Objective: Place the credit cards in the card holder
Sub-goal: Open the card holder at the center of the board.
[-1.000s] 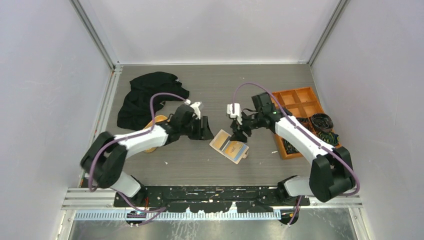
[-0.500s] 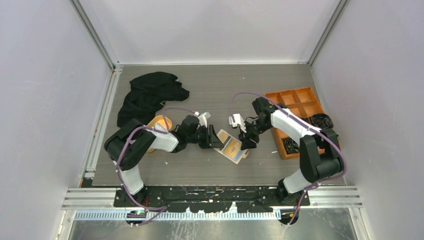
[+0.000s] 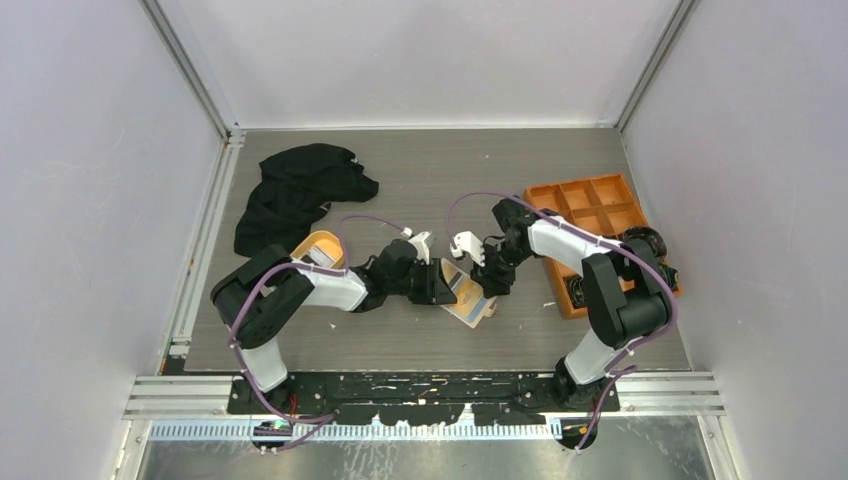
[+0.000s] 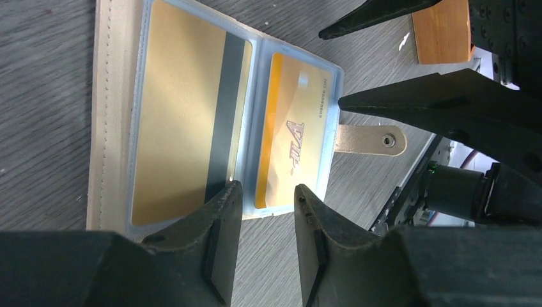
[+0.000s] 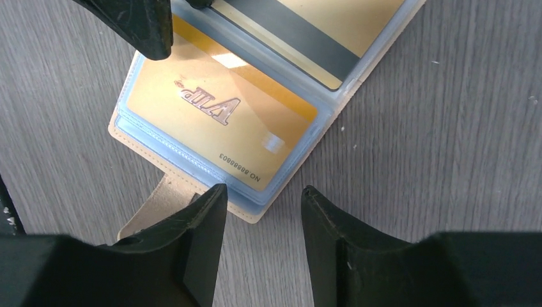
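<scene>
While both pairs of jaws stand spread over the card holder, orange box and black cloth lie aside.

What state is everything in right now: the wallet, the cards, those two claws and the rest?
card holder, lying open, flat
striped card, tucked in one clear pocket
VIP card, tucked in the other pocket
snap tab, unfastened, sticking out
left gripper, open, empty, at the card holder's edge
right gripper, open, empty, by the tab corner
black cloth, crumpled
</scene>
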Controlling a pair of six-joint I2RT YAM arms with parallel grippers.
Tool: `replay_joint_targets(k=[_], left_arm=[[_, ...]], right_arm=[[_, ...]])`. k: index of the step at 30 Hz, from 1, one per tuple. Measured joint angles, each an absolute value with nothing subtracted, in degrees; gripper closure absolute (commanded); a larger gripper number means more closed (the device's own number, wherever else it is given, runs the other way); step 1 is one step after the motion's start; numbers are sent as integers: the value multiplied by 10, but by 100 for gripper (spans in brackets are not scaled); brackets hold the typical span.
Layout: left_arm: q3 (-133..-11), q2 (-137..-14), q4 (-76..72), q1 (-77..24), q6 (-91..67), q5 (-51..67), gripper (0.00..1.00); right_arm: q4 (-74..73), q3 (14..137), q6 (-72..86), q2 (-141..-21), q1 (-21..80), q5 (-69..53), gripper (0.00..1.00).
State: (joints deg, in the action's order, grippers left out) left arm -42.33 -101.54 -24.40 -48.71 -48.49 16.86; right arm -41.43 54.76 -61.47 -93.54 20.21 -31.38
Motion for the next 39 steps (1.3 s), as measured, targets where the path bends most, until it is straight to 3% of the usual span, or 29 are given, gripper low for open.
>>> replay_joint_targets(k=[20, 26, 29, 35, 39], left_arm=[[-317, -954, -351, -505, -446, 123, 53], [-241, -870, -398, -515, -446, 88, 51], [-211, -806, -406, -517, -445, 70, 39], [-180, -697, -409, -517, -437, 32, 2], [-162, -648, -409, -507, -435, 28, 0]], right_arm=[[-401, 527, -670, -932, 258, -267, 48], [-416, 526, -690, -928, 259, -280, 49], [-435, 526, -702, -924, 262, -295, 49], [-461, 525, -720, -909, 274, -315, 49], [-473, 525, -725, -905, 289, -322, 48]])
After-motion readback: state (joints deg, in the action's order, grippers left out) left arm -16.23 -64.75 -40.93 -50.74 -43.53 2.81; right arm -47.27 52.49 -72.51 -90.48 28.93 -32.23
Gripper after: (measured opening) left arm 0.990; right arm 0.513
